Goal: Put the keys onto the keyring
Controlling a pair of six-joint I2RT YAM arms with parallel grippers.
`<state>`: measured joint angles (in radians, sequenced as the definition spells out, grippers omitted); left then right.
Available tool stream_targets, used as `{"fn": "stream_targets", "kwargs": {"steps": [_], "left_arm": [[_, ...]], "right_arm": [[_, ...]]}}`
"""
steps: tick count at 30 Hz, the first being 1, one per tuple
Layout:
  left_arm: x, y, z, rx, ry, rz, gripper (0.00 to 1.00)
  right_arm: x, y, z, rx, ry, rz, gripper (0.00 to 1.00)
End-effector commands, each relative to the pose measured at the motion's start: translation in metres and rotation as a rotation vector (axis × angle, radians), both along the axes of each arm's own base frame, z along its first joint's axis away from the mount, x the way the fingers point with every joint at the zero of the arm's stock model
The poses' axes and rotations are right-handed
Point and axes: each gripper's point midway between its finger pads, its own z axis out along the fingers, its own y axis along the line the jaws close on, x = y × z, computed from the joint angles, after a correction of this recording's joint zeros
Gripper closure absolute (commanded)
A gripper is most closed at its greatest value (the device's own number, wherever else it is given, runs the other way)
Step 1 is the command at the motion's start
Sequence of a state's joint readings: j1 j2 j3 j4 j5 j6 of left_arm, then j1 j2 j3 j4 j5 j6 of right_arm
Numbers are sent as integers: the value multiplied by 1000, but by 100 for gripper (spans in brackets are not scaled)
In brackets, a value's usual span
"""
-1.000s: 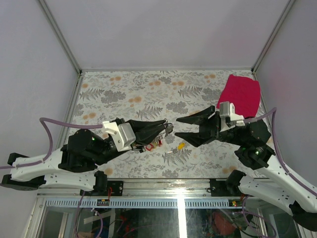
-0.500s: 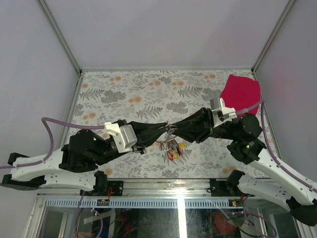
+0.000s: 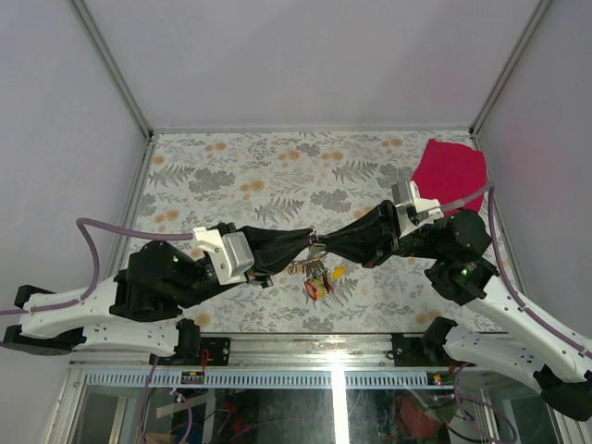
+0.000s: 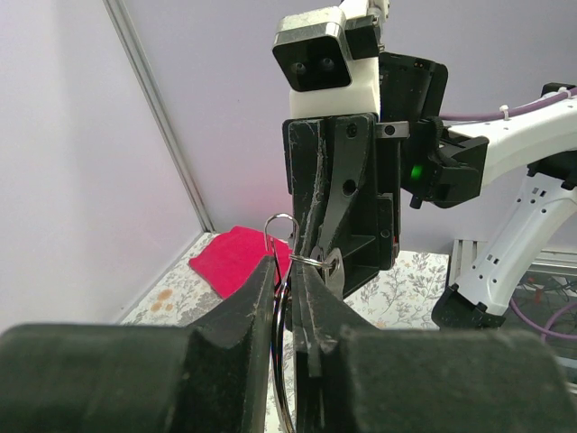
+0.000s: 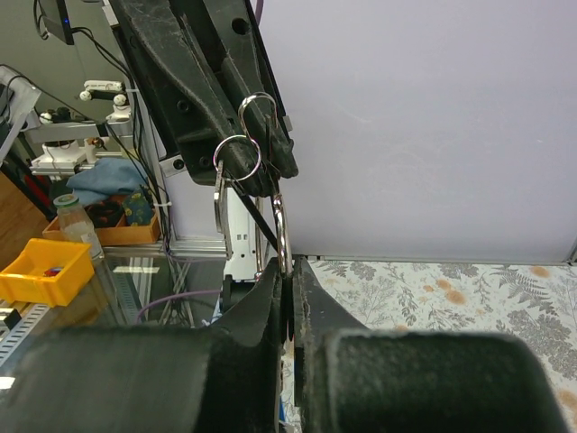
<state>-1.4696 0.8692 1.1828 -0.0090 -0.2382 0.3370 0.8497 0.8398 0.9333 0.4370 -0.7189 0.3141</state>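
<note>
A second ago the right gripper (image 3: 324,242) stood wide open, well apart from the left gripper (image 3: 308,242), and the keys (image 3: 317,277) hung from the left fingers. Now the two grippers meet tip to tip over the middle of the near half. The right jaws have closed, and the bunch has shifted right, beneath the meeting point. One yellow-headed key (image 3: 339,271) has stayed on the table, just right of the bunch.

The keyring (image 5: 285,225) is thin, shiny silver wire, a large loop with smaller loops linked above it. Both pairs of matte black fingers are pinched shut on it: the right wrist view shows the wire between the right fingertips, and the left wrist view shows it in the narrow slit of the left ones. The ring stands upright, edge-on to both wrist cameras. The keys, small metal blades with red and yellow plastic heads, trail from it toward the near edge. They hang clear of the floral-printed table. A red cloth (image 3: 450,176) lies crumpled at the far right.
</note>
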Motion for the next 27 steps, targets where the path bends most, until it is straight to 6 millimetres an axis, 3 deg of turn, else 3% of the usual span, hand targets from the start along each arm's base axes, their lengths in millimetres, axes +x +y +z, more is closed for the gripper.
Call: {"fn": "stream_targets", "kwargs": {"steps": [1,8,27], "left_arm": [[-1,13,28,-103,0,-5,100],[-2,19,29,-129,4,-6,99],[-2,53,35,-228,19,10,66]], "right_arm": [[-8,-9,33,73,-59,1,100],[-7,-11,35,60,-73,-17,100],[5,-26,39,-33,-138,-161,100]]}}
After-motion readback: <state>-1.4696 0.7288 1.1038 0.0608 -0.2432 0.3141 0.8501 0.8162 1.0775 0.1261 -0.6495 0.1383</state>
